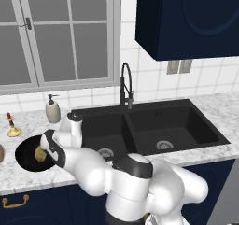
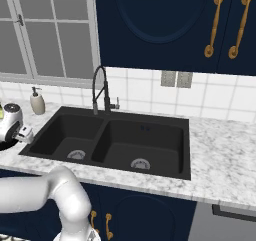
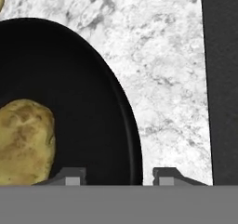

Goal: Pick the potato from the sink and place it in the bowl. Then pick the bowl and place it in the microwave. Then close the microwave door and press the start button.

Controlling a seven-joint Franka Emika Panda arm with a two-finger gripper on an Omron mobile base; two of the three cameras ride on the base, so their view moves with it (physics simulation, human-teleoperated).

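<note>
In the hand view the claw (image 3: 114, 175) stands wide with nothing between its tips, straddling the right rim of the bowl (image 3: 93, 102); the potato (image 3: 24, 141) lies inside the bowl at lower left of the frame. The marbled surface (image 3: 162, 69) fills the upper right. In the left base view the bowl (image 1: 25, 156) sits at left on the surface (image 1: 28, 126), beside the sink (image 1: 154, 121).

Two base cameras look down from behind, sharing the sink (image 1: 149, 126); the hand camera hovers close over the bowl (image 3: 93, 102).
</note>
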